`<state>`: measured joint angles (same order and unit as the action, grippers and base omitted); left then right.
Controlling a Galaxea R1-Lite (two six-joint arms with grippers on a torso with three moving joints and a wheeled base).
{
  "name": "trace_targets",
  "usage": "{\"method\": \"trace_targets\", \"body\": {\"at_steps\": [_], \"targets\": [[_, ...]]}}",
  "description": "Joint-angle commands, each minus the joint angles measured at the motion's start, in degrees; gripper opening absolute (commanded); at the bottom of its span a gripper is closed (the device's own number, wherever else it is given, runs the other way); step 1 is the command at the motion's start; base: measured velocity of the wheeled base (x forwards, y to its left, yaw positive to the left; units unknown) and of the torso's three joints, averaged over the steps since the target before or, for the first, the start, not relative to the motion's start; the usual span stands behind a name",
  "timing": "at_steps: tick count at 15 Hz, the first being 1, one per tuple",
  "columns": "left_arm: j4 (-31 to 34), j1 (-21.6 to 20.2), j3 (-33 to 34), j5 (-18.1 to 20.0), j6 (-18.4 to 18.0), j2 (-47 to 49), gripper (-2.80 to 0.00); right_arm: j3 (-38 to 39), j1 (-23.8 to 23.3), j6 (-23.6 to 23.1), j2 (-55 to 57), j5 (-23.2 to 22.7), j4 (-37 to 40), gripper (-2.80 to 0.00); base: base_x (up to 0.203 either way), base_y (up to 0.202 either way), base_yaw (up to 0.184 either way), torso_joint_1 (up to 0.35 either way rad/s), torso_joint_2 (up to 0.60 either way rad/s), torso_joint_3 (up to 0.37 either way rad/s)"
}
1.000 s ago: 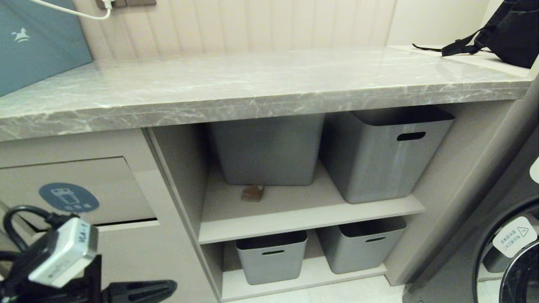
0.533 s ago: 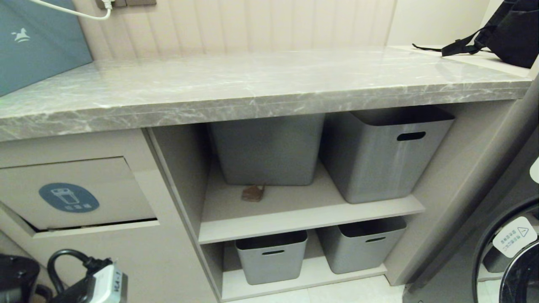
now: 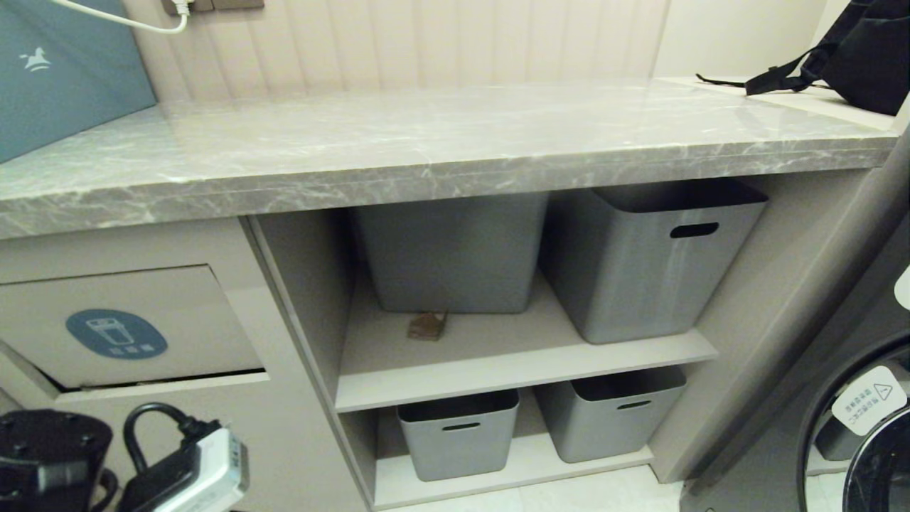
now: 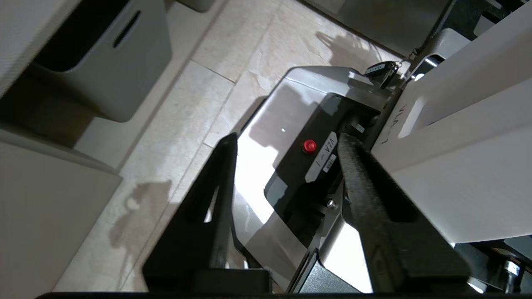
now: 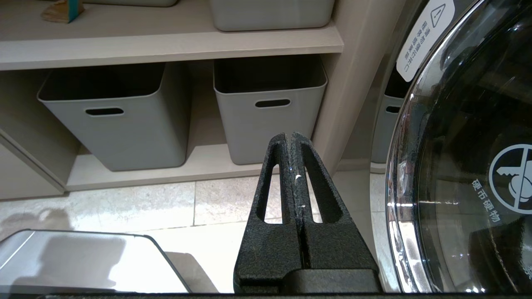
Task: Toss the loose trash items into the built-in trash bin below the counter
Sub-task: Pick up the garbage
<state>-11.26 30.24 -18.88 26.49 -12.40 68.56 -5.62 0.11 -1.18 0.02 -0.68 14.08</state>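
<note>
Resting on smooth beige shelf (image 3: 512,363), brown, perhaps torn scrap (image 3: 427,326)

You see four grey tubs on the shelves: two big ones (image 3: 647,256) up top and two small ones (image 3: 458,434) at the bottom, side by side. A blue-green box (image 3: 64,71) stands far left, up top, with a white cord (image 3: 135,23) above it. A black bag (image 3: 864,53) lies far right. A washer door (image 3: 864,441) with a white sticker (image 3: 869,400) shows low on the right. The floor (image 5: 124,207) has pale tiles.
</note>
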Motion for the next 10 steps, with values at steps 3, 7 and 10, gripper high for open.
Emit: {"method": "trace_targets", "body": {"at_steps": [3, 7, 10], "targets": [[-0.8, 5.4, -4.41, 0.38, -0.05, 10.73, 0.0, -0.01, -0.02, -0.05, -0.02, -0.02, 0.07, -2.8, 0.0, 0.0, 0.0, 0.0, 0.0, 0.0], [-0.37, 4.46, -7.69, -0.41, 1.09, 17.37, 0.0, -0.01, 0.05, -0.05, -0.02, -0.02, 0.07, -2.8, 0.0, 0.0, 0.0, 0.0, 0.0, 0.0], [0.63, 6.65, -13.95, -0.49, 2.35, 22.74, 0.0, -0.01, 0.07, -0.05, -0.02, -0.02, 0.07, -2.8, 0.0, 0.0, 0.0, 0.0, 0.0, 0.0]]}}
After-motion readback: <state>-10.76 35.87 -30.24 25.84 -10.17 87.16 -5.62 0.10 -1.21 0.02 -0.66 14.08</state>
